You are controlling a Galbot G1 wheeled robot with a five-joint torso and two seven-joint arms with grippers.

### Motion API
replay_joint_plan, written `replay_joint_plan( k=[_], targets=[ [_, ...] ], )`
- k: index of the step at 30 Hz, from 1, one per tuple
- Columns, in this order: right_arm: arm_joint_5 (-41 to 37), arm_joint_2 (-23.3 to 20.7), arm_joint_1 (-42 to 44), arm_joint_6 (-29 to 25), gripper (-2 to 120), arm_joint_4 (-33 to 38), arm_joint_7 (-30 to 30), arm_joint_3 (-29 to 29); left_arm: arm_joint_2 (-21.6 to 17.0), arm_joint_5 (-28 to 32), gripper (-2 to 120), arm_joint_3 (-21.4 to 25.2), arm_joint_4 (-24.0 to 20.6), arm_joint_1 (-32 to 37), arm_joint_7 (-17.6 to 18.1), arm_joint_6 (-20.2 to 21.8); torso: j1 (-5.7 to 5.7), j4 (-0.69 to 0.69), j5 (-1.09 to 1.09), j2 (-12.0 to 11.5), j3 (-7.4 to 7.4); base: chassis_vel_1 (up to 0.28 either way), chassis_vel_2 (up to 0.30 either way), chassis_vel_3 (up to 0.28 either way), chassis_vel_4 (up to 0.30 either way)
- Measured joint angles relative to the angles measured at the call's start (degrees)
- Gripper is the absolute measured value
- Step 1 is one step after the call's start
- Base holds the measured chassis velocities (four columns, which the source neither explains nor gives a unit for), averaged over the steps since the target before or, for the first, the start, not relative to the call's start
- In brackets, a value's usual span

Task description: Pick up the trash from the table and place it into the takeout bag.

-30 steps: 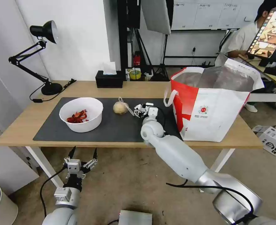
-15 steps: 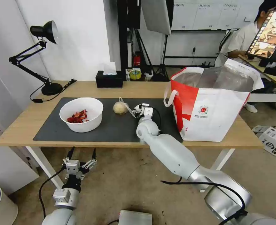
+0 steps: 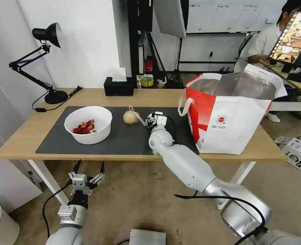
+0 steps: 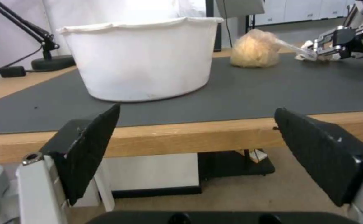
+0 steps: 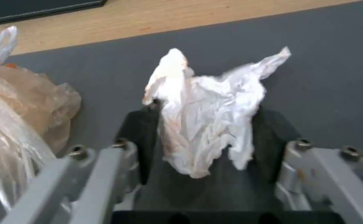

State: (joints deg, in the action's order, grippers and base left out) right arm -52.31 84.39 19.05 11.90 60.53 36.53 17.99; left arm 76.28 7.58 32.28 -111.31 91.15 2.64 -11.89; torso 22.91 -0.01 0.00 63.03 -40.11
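**Crumpled tissue sitting between the right gripper's pads on the mat**

Crumpled white tissue (image 5: 206, 109) is lying on the dark grey mat (image 3: 123, 139) of the table (image 3: 21, 136), and the right gripper (image 5: 204, 133) is reaching over it with a black pad on each side, both pads closing in on the paper. In the head view the right gripper (image 3: 153, 119) is sitting low over the mat, between the beige lump in its clear bag (image 3: 130, 117) and the takeout bag (image 3: 232, 119). The lump's bag (image 5: 19, 105) is lying just beside the gripper; whether they are touching is unclear. The takeout bag is standing upright and open on the right end of the table, showing its foil lining. The white bowl of red scraps (image 3: 88, 124) is resting on the mat's left part, apart from the lump. The left gripper (image 3: 88, 173) is hanging below the table's front edge with its fingers (image 4: 90, 149) spread wide, holding nothing.
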Motion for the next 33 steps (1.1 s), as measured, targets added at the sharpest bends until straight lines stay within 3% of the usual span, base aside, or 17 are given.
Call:
replay_joint_plan(
  k=[14, 19, 33],
  targets=[
    [0.27, -0.96, 0.91, -0.13, 0, 1.42, -0.42, 0.37, 0.10, -0.05, 100, -0.25, 0.79, -0.45, -0.02, -0.20, 0.00, 0.03, 0.01, 0.00, 0.00, 0.000, 0.000, 0.000, 0.000],
    [-0.33, -1.77, 1.45, 0.05, 0, 3.53, 0.05, 0.41, -0.14, -0.06, 100, -0.26, 0.94, -0.60, -0.03, -0.20, 0.01, 0.03, 0.01, -0.01, -0.01, 0.000, 0.000, 0.000, 0.000],
    [-7.20, -8.42, 3.41, 1.63, 0, 18.81, 8.88, 3.27, -2.51, -0.04, 100, -0.21, 2.95, -0.52, -0.07, -1.58, 0.01, 0.02, 0.01, -0.01, 0.00, 0.000, 0.000, 0.000, 0.000]
  ],
)
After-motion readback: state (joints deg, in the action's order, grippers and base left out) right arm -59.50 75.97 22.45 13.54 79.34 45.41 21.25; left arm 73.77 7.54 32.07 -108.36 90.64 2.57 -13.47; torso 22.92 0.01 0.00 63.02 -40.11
